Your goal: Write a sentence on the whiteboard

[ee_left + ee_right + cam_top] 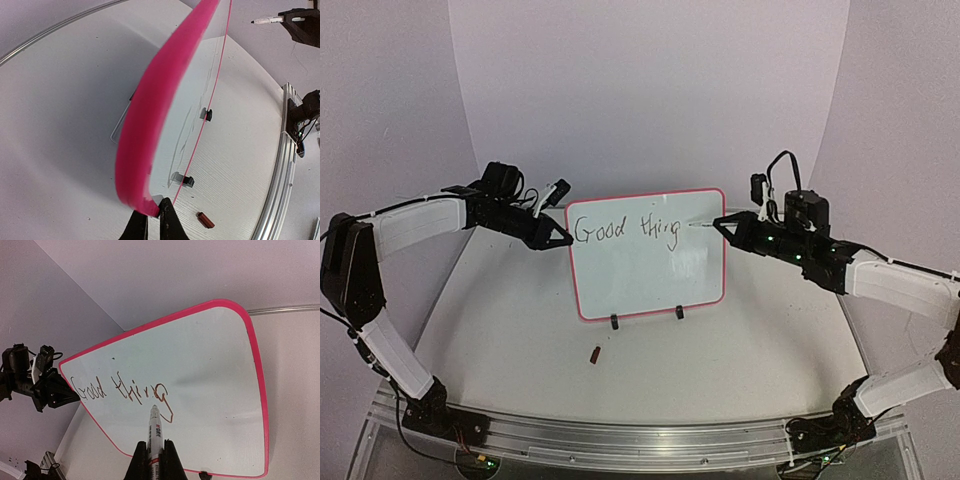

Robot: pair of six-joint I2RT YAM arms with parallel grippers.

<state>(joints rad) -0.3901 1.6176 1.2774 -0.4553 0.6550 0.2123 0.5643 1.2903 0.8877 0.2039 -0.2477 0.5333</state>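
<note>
whiteboard (645,285): centre frame, upright on clip feet (614,322).
sentence (625,230): upper half, reads "Good thing", unfinished.
left gripper (563,239): pinching the left frame edge, likely steadying against pen pressure.
right gripper (720,224): clamped on marker (154,427), tip at last letter.

- From above and behind my bases, the top camera faces the front of the whiteboard (620,280).
- My left wrist camera hugs its left edge.
- My right wrist camera looks closely at that same front.

Whiteboard (650,285) upright mid-table bars passage across; small red object (594,353) lies before it.
</note>
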